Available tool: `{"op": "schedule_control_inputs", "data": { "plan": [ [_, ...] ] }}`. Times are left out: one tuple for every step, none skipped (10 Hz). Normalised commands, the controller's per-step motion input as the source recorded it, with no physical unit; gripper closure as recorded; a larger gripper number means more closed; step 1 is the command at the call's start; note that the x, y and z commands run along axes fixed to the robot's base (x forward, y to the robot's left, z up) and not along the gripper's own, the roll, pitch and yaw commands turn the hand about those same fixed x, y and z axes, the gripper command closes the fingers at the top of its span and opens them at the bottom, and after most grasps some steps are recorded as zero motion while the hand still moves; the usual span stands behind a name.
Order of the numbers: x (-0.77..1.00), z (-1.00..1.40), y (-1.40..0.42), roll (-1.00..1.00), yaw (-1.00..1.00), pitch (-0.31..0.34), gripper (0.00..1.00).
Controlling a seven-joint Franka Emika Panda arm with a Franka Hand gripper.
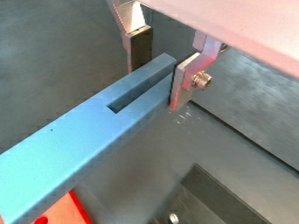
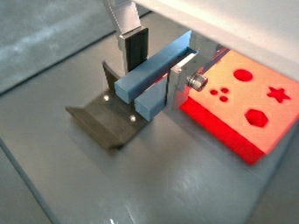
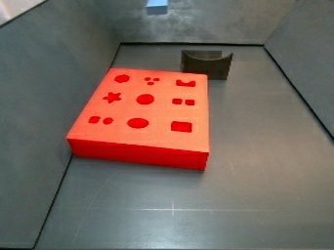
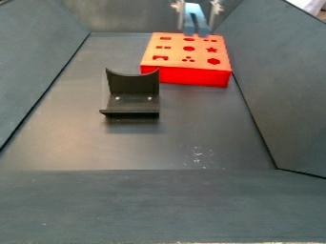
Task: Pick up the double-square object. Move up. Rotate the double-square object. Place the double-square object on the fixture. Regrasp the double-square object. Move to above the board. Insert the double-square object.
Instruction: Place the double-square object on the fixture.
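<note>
My gripper (image 1: 162, 80) is shut on one end of the double-square object (image 1: 87, 131), a long grey-blue bar with a slot in its upper face. In both wrist views the bar sticks out roughly level from between the silver fingers (image 1: 184, 83). Seen in a wrist view, the gripper (image 2: 158, 77) holds the bar (image 2: 149, 83) high above the dark fixture (image 2: 105, 118), with the red board (image 2: 239, 101) beside it. In a side view the gripper (image 4: 193, 13) hangs at the frame's top edge, over the board (image 4: 189, 57). Only a blue scrap of the bar (image 3: 156, 5) shows in a side view.
The fixture (image 4: 130, 92) stands on the grey floor apart from the board, its curved notch facing up. In a side view it (image 3: 206, 62) sits behind the board (image 3: 144, 107), near the back wall. Sloping grey walls (image 3: 300, 88) close in the floor.
</note>
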Motion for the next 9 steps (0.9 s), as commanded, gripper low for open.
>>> {"op": "schedule_control_inputs", "data": {
  "plan": [
    [1.00, 0.06, -0.17, 0.12, 0.03, 0.003, 1.00],
    [1.00, 0.05, -0.14, 0.12, 0.03, 0.025, 1.00],
    [1.00, 0.04, -0.12, 0.11, 0.04, 0.048, 1.00],
    [1.00, 0.03, -0.10, 0.11, 0.04, 0.068, 1.00],
    [0.92, 0.02, -0.06, 0.10, 0.04, 0.094, 1.00],
    [0.82, 0.01, -0.04, 0.10, 0.05, 0.110, 1.00],
    [0.68, 0.01, -0.03, 0.09, 0.05, 0.128, 1.00],
    [0.58, 0.01, -0.02, 0.09, 0.05, 0.141, 1.00],
    [0.51, 0.01, -0.02, 0.08, 0.06, 0.146, 1.00]
  ]
}}
